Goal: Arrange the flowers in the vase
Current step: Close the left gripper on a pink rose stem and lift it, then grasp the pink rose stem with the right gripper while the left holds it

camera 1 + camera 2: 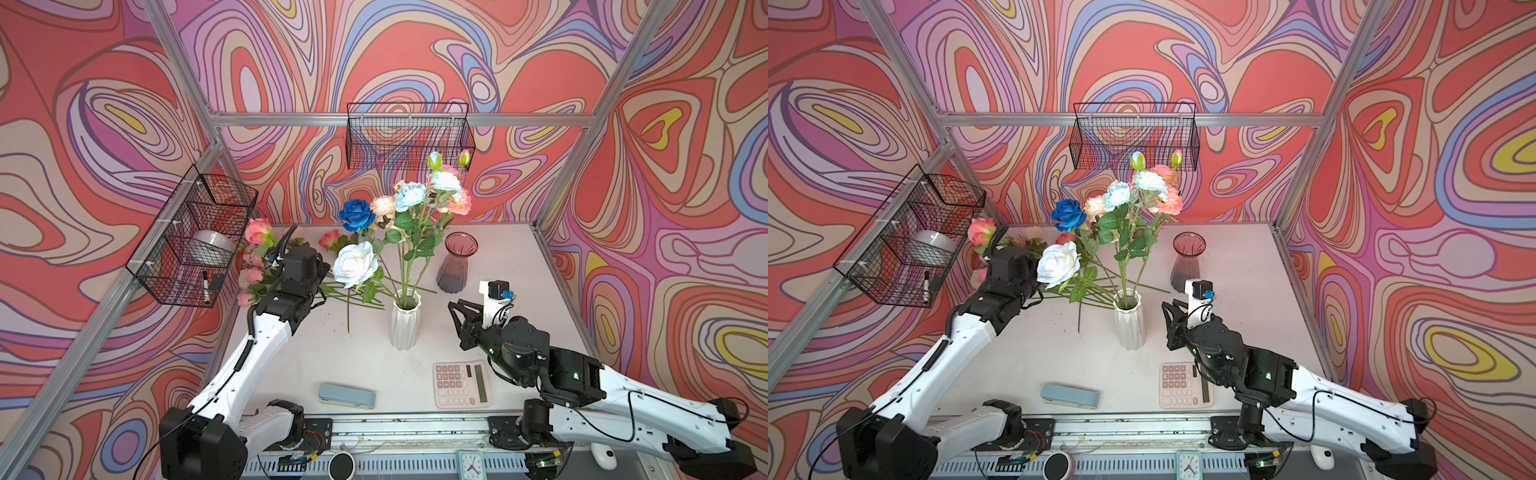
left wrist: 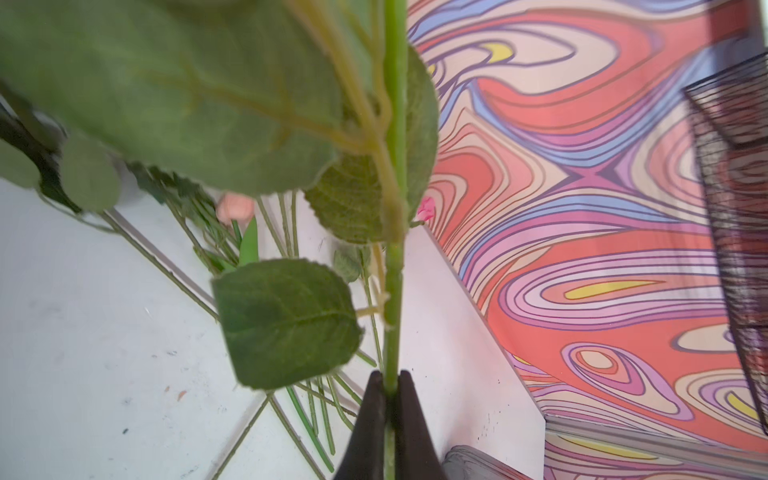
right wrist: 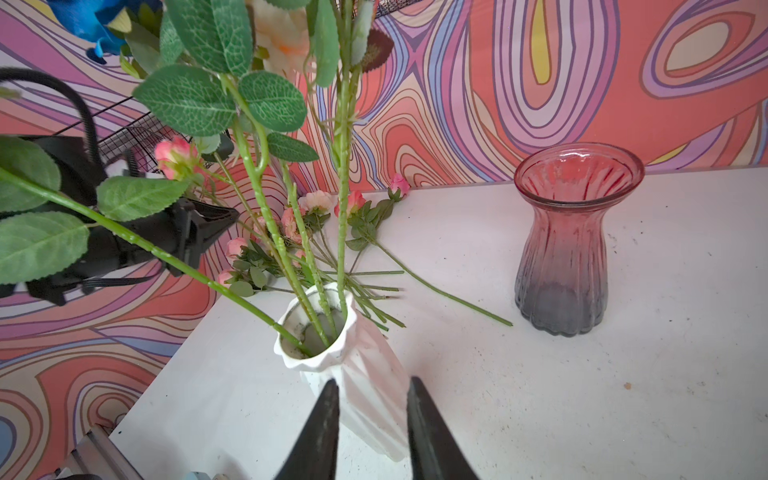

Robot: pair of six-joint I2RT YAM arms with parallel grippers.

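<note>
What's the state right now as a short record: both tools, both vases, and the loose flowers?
white vase: upright, several stems in it
pink glass vase: upright, empty
left tool: shut on pink rose stem, stem end outside white vase
right tool: open, empty, beside white vase
loose flowers: lying on the table, back left

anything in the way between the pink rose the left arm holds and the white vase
The white rose, leaning out of the vase toward the left arm. The left end effector grips the pink rose and its stem end is still outside the white vase mouth.
</note>
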